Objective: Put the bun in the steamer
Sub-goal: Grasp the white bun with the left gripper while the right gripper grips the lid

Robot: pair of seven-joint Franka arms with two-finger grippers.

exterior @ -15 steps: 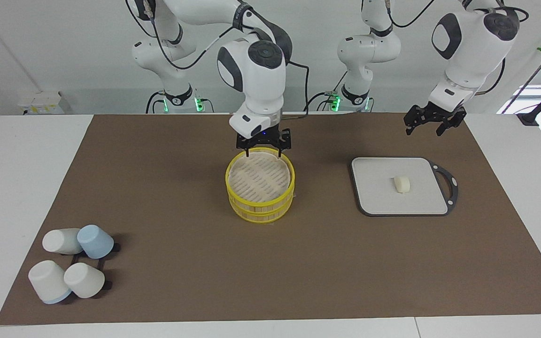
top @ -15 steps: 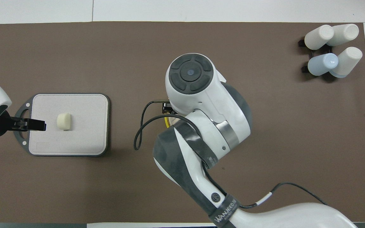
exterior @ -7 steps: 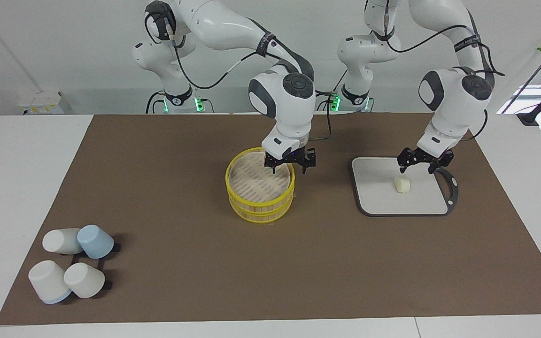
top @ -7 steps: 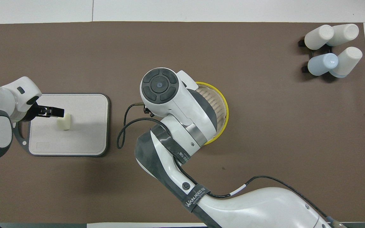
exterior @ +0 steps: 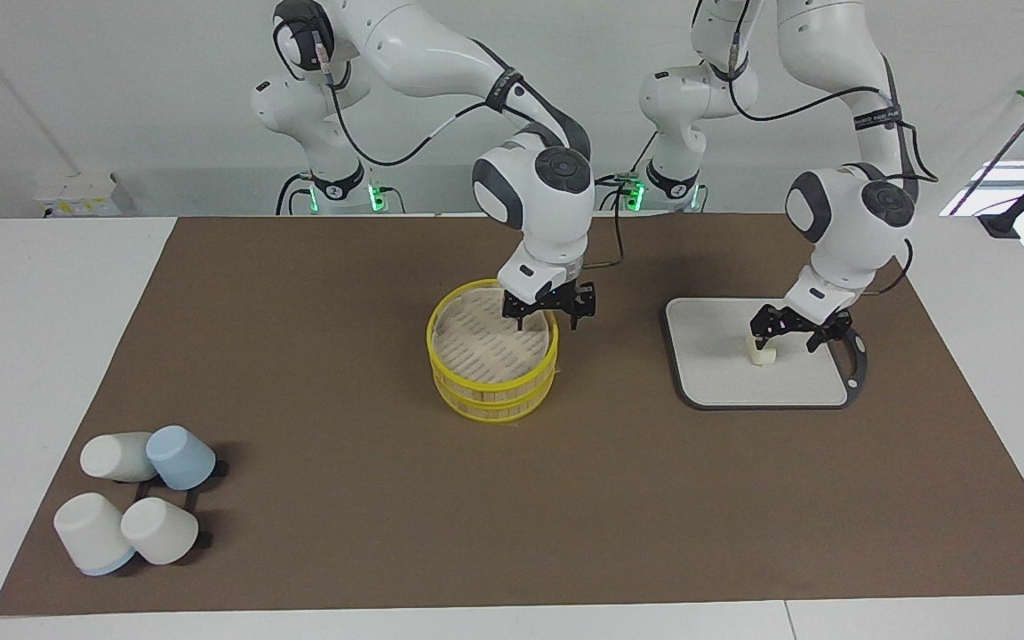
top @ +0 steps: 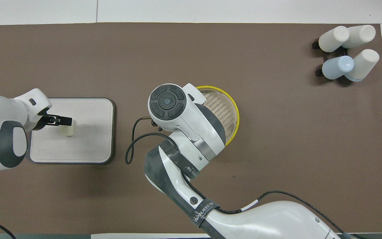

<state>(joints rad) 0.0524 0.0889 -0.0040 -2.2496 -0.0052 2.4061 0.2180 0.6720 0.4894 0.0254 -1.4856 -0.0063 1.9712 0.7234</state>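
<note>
While your left fingers (exterior: 782,335) stood apart, coming down above the bun (exterior: 762,353) on the grey board (exterior: 716,373) toward the left arm's end of the worktop (exterior: 343,498), your right fingers (exterior: 548,313) hung apart over the steamer's (exterior: 492,391) rim at mid-worktop. Four cups (exterior: 134,507) lay near a corner.

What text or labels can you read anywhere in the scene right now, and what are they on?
"WANJEED": on the black strap around the right arm, overhead view.
A black strap on the left arm carries white lettering, too small to read.
A light patch in one corner of the cutting board shows no legible text.
Nothing readable on the steamer, bun or cups.
</note>
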